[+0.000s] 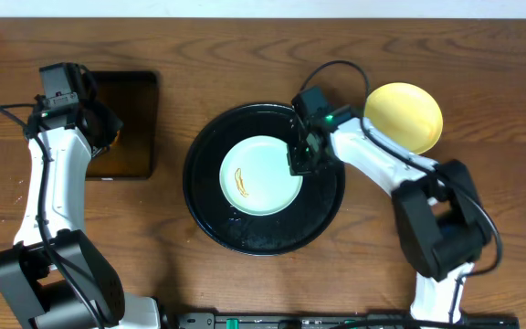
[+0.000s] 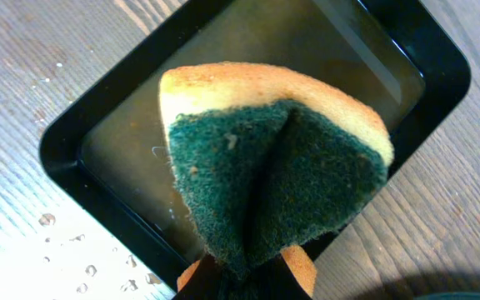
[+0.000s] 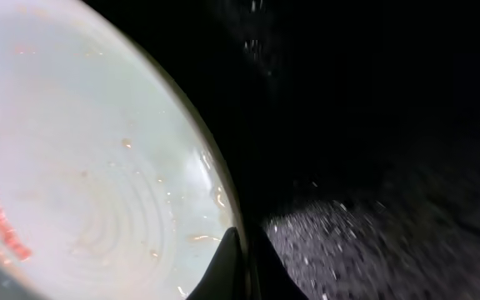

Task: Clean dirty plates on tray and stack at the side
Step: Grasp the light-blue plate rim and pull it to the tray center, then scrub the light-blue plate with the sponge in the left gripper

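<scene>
A pale blue-white plate (image 1: pixel 261 175) with an orange-brown sauce smear lies in the middle of the large round black tray (image 1: pixel 329 212). My right gripper (image 1: pixel 299 163) is at the plate's right rim. In the right wrist view its fingers (image 3: pixel 244 267) are closed across the rim of the plate (image 3: pixel 82 150), above the wet tray (image 3: pixel 373 125). A pale yellow plate (image 1: pixel 404 116) lies on the table to the right of the tray. My left gripper (image 2: pixel 252 271) is shut on a yellow and green sponge (image 2: pixel 273 158). Only one blue-white plate shows.
A small rectangular black tray (image 1: pixel 131 100) holding liquid stands at the left, under my left gripper (image 1: pixel 106 132); it also shows in the left wrist view (image 2: pixel 73 150). Water drops lie on the wooden table beside it.
</scene>
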Controlling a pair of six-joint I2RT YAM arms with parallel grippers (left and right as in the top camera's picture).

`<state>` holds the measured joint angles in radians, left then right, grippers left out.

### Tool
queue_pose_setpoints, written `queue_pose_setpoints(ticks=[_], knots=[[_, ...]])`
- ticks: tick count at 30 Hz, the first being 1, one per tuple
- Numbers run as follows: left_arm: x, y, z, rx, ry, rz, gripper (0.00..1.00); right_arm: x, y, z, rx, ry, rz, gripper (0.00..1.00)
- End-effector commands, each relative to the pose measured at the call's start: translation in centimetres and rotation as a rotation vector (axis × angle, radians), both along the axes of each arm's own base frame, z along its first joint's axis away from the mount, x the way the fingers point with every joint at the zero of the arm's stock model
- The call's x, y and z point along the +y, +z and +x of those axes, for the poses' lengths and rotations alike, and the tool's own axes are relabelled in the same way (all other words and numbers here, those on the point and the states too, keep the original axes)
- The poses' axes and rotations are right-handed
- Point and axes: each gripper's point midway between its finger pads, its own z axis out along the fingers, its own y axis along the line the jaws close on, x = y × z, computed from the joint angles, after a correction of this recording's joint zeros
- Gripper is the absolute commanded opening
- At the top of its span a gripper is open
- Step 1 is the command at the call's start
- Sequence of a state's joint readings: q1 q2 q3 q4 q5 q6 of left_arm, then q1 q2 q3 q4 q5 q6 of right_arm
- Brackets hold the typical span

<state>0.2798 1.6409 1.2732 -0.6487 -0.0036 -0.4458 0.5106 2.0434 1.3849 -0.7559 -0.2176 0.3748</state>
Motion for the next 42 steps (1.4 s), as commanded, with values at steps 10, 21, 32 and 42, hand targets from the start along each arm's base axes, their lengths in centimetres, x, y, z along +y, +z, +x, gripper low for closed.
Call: queue_pose_setpoints(ticks=[10,21,32,42], knots=[[-9.2,2.8,0.5,-0.110,-0.388,-0.241,0.07,-1.5,-3.3,3.3,0.030,-0.089,0.088,0.01],[-19.7,1.6,-1.4,-0.006,-0.639,-0.282,0.08,-1.9,-3.8,3.7,0.035,-0.172,0.057,0.01],[-26.3,-2.8,-2.6,0.129,-0.684,-0.348,0.08,-1.9,-3.9,3.4,0.037,-0.184,0.036,0.01],[-30.5,-8.0,-2.3,0.203,-0.631,-0.350,0.08,-2.1,-4.0,3.2,0.039,-0.183,0.014,0.01]])
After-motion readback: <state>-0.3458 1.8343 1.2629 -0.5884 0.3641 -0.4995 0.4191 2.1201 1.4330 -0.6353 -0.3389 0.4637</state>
